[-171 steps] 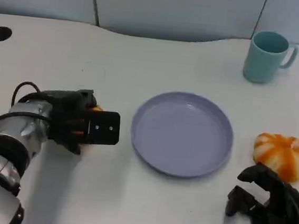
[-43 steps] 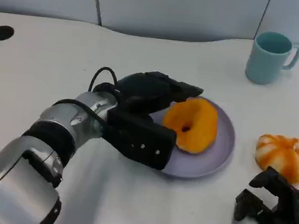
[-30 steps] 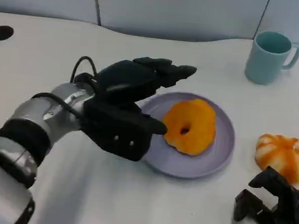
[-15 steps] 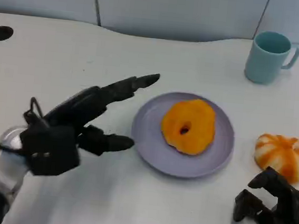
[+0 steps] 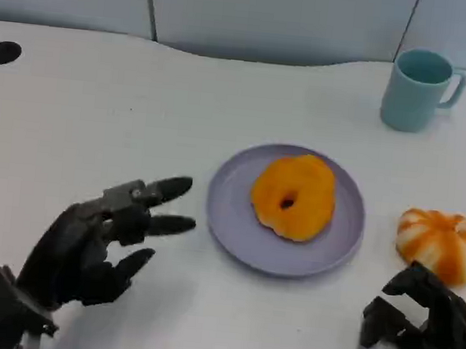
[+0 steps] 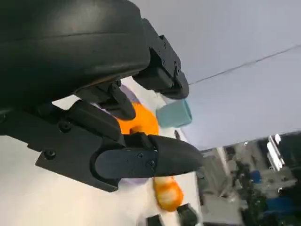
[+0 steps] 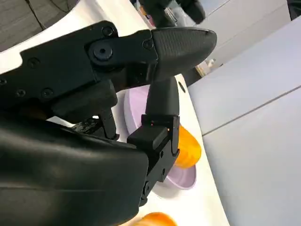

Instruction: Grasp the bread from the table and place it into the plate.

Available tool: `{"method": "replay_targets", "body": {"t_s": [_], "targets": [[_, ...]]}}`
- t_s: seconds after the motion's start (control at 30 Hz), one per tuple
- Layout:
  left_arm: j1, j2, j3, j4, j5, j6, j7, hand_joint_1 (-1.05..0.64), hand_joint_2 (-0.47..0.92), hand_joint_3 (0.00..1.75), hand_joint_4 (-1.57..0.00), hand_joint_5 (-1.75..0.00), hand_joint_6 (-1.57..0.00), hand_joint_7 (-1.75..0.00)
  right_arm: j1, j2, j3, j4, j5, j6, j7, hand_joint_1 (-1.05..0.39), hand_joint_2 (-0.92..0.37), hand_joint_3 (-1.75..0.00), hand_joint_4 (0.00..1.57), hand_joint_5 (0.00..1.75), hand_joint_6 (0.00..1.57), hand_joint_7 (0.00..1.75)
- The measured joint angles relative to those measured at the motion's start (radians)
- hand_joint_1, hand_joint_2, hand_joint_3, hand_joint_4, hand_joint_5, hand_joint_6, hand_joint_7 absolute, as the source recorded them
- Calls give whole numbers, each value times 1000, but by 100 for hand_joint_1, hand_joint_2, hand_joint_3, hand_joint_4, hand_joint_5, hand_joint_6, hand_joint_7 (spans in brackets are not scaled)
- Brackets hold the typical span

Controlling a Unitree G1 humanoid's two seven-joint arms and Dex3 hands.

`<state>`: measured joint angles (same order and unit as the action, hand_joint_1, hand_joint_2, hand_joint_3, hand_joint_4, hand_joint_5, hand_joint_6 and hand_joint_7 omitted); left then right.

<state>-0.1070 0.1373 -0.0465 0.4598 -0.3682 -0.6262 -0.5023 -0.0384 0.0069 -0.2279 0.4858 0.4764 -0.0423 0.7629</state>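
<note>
An orange ring-shaped bread (image 5: pixel 294 195) lies flat in the lavender plate (image 5: pixel 233 221) at the table's middle. Low at the near left, my left hand (image 5: pixel 94 244) is pulled back from the plate, its fingers spread and holding nothing. At the near right corner my right hand (image 5: pixel 420 333) rests on the table with its fingers apart, empty. The left wrist view catches the bread (image 6: pixel 140 123) past my left hand (image 6: pixel 113 136). In the right wrist view the bread (image 7: pixel 188 148) and the plate (image 7: pixel 134 106) appear beyond my right hand (image 7: pixel 136 94).
A second orange-and-white striped bun (image 5: pixel 443 243) lies on the table right of the plate, just beyond my right hand. A teal mug (image 5: pixel 417 87) stands at the far right. Dark round holes (image 5: pixel 1 52) mark the table's far corners.
My left hand carried the bread to the plate, let go of it there, and has drawn back toward the near left with fingers spread. The right hand has stayed put.
</note>
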Motion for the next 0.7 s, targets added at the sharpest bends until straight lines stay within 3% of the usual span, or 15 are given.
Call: {"method": "replay_targets", "body": {"t_s": [0.07,0.13,0.17,0.2,0.3,0.47,0.7], "targets": [[67,-33,17,-75,-62,96,1,-73,92,42,-59,-138,-94,-29,3,-1,0,-9,0,0,0,-59,-92,-34,64,175,58,132],[115,-50,26,-129,-82,169,1,-73,92,42,-58,-142,-94,-32,4,0,1,-9,1,0,1,-58,-92,-34,64,175,58,132],[127,-56,31,-147,-84,193,1,-75,92,44,-58,-161,-76,-86,4,-1,1,-9,1,0,1,-59,-92,-34,64,175,57,132],[141,-60,38,-172,-90,223,4,-76,92,45,-58,-168,-65,-112,3,0,2,-10,1,0,1,-59,-92,-34,64,175,57,132],[192,-74,64,-242,-117,308,21,-73,92,47,-59,-174,-49,-149,4,-1,1,-10,1,0,1,-58,-92,-34,65,175,58,133],[244,-95,104,-283,-181,436,19,-69,92,42,-68,-175,-40,-172,1,-2,0,-9,1,5,1,-59,-92,-33,66,174,58,133],[258,-105,131,-300,-191,531,13,-69,92,30,-79,-175,-54,-175,-19,-8,-2,-5,1,24,-3,-59,-92,-31,66,171,59,133]]}}
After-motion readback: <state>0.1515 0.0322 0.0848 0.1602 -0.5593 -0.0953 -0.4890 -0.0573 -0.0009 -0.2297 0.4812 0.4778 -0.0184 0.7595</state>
